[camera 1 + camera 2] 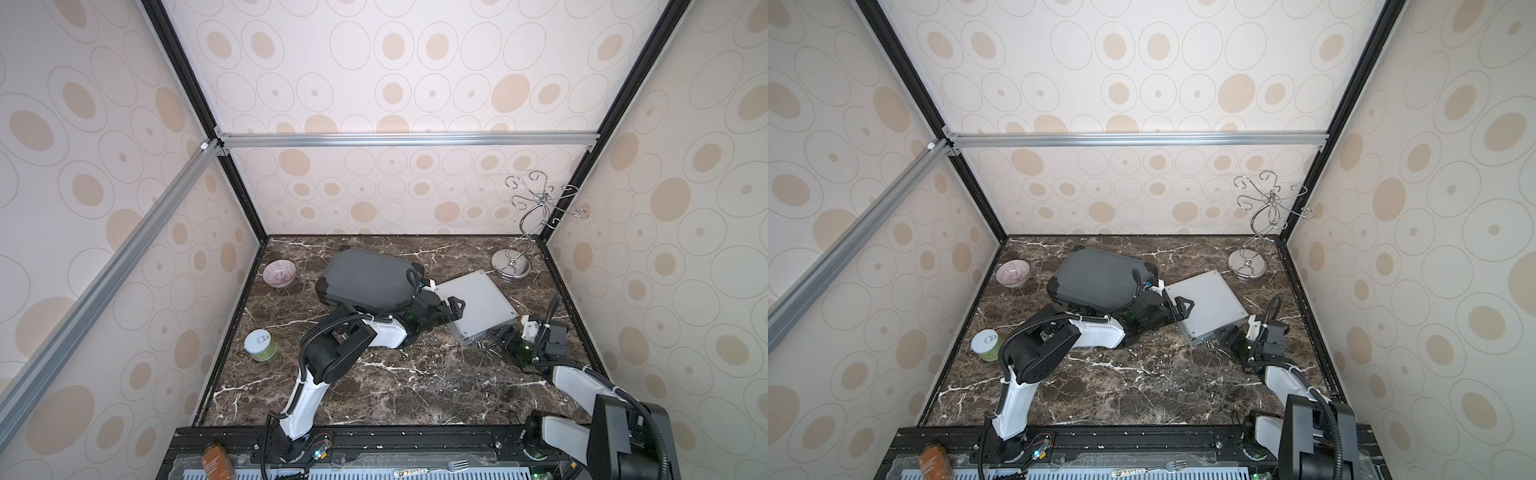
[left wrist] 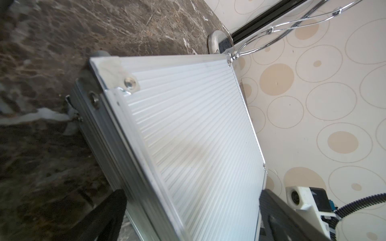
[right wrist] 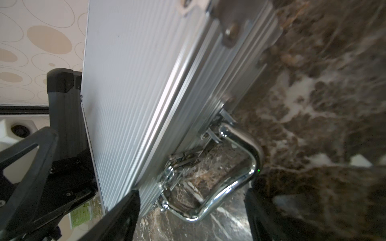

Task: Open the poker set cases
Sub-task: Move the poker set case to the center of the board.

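In both top views the dark grey case [image 1: 365,276] [image 1: 1096,276] lies shut at the back middle of the marble table. The ribbed silver case [image 1: 478,301] [image 1: 1204,301] lies to its right, lid down. My left gripper [image 1: 455,309] [image 2: 191,194] is open wide, with the silver case's left edge between its fingers. My right gripper [image 1: 500,336] [image 3: 192,208] is open at that case's front side. The chrome handle [image 3: 240,173] lies between its fingers, apart from both. A latch [image 3: 169,173] shows beside the handle.
A striped bowl [image 1: 279,273] stands at the back left and a white-lidded green jar [image 1: 260,345] at the left. A chrome wire stand [image 1: 511,264] rises at the back right, close to the silver case. An amber bottle [image 1: 216,457] and a fork [image 1: 455,464] lie on the front rail.
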Robot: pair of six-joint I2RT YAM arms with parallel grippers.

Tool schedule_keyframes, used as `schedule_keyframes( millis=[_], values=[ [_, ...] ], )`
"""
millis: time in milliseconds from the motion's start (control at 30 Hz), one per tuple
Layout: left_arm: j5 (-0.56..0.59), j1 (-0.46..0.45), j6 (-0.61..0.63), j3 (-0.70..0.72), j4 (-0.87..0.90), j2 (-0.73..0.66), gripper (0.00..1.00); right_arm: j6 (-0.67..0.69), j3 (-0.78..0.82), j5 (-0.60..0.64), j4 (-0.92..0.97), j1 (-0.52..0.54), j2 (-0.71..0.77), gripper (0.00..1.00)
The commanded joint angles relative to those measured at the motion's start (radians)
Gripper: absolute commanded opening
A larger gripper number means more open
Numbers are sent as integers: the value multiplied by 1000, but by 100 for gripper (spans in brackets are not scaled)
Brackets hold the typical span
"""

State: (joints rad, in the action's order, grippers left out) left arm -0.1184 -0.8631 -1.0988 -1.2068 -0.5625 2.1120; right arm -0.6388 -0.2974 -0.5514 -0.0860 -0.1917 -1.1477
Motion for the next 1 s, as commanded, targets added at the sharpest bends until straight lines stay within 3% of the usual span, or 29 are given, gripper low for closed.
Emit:
schedule_keyframes(
  millis=[0,200,600,733,967],
  values=[
    [-40,19,33,-52,12,14,100,-14,19,0,21,0,28,81],
    [8,32,83,-50,46,-29,100,9,9,134,112,-24,115,88],
    [15,7,-50,132,-91,-111,100,72,-50,31,-47,-43,-10,93],
    [14,-2,-60,131,-90,-101,100,71,-76,3,-100,-43,-69,93],
    [3,-4,-80,114,-103,-66,100,98,-124,34,-32,-43,-106,96]
  ],
)
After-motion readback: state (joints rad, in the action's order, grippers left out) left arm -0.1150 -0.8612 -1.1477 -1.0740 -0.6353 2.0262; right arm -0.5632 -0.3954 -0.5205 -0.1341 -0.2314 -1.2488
